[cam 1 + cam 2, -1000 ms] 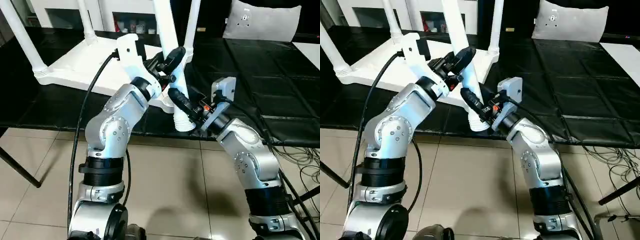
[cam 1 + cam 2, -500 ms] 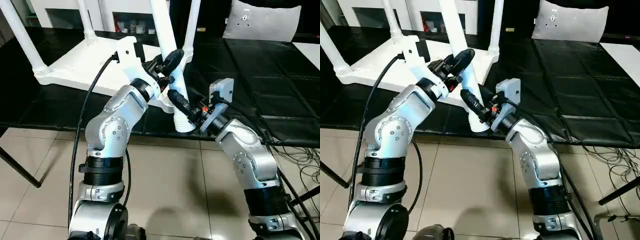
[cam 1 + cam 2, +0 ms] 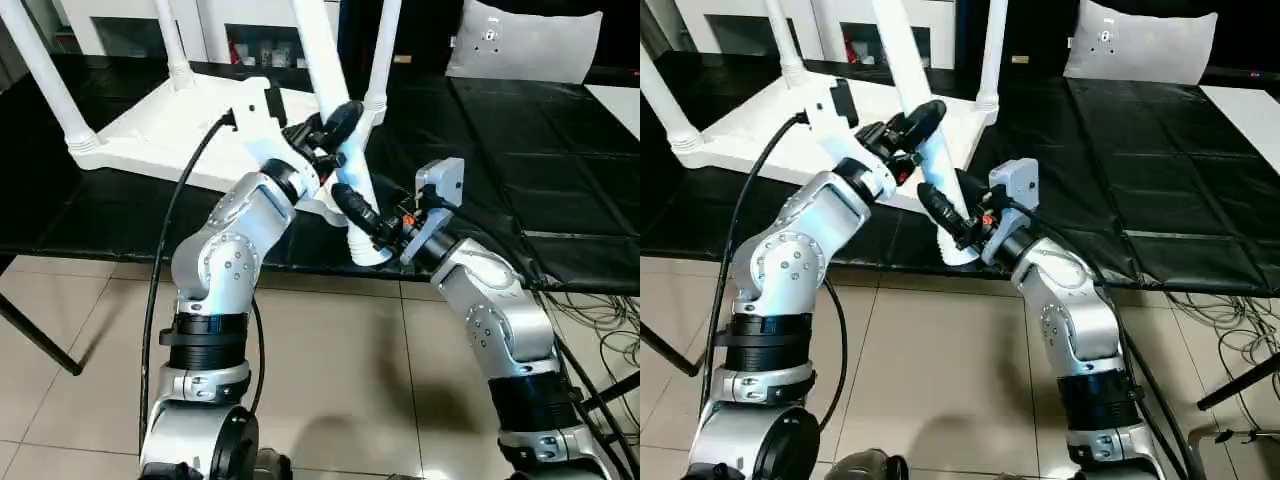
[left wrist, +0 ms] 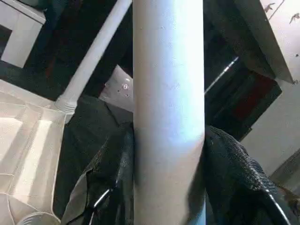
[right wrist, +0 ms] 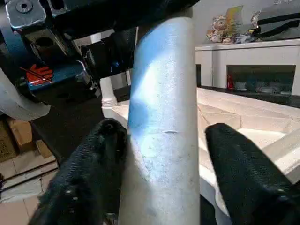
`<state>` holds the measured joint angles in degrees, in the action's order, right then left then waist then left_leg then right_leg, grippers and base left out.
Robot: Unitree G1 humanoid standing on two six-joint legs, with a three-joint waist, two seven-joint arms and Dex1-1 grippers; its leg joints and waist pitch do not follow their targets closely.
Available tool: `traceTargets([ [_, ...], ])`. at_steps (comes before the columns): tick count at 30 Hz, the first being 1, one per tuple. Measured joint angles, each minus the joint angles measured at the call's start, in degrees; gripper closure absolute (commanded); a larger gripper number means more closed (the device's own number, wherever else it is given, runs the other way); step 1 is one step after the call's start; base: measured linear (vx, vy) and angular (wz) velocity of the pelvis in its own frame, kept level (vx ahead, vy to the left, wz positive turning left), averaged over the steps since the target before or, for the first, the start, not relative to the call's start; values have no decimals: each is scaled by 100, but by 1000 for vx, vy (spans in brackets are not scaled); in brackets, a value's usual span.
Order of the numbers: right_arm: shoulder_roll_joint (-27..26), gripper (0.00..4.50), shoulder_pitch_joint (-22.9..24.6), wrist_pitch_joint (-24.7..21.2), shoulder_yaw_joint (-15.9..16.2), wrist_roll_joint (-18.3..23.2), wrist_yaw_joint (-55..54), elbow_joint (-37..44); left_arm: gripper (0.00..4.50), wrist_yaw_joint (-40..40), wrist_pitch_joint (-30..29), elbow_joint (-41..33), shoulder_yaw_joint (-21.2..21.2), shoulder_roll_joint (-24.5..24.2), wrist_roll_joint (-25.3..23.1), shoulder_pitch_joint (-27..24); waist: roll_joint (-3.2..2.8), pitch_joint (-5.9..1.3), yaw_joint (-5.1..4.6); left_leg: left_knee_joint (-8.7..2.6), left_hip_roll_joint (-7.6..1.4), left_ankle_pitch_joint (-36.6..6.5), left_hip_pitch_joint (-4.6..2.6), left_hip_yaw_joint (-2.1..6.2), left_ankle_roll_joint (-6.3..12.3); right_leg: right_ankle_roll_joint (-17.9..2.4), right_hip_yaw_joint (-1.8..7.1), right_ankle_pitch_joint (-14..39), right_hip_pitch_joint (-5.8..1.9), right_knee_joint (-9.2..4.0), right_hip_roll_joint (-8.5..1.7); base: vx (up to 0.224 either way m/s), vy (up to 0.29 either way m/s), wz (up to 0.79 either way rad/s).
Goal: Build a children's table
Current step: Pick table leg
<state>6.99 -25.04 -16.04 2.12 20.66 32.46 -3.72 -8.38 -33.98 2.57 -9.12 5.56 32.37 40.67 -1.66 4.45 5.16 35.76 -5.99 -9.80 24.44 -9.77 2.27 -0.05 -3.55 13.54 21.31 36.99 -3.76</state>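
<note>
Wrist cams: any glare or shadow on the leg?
Left wrist view: bright sheen runs down the leg, dark background behind it. Right wrist view: glare patch on its upper part, shaded lower down. Left eye view: soft shadow on the floor.

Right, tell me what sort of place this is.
Probably an indoor robot workroom or lab: a black padded mat covers the work surface, loose cables trail on the tiled floor, and a white cabinet stands behind the upturned children's table.

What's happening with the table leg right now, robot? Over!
Left gripper shut on leg. Right gripper open around it, one finger off. Table upside down, three legs in. Nothing blocking.
</note>
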Motion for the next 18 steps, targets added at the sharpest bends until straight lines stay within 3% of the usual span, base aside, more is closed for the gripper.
traceTargets([
  [5,16,86,0,-90,-154,211,51,14,268,0,3,28,-2,-61,-3,4,0,0,2,0,0,0,0,0,1,0,0,0,-1,0,0,0,0,0],
  [9,22,44,-11,-511,-709,886,35,92,268,-65,-30,79,-10,-226,-2,3,0,0,5,0,0,3,0,0,4,-1,0,-1,-1,1,0,0,0,0],
  [14,597,1,-159,-1529,-1375,1867,241,126,268,-788,-530,71,46,-619,330,-8,0,0,32,1,0,6,0,-3,9,-3,-2,-2,-1,1,-2,0,0,0],
  [18,888,0,-154,-2081,-1502,2303,576,267,268,-1213,-803,40,51,-726,667,-7,-1,0,34,0,0,6,-1,-3,9,-3,-3,-2,0,3,-3,0,0,0],
])
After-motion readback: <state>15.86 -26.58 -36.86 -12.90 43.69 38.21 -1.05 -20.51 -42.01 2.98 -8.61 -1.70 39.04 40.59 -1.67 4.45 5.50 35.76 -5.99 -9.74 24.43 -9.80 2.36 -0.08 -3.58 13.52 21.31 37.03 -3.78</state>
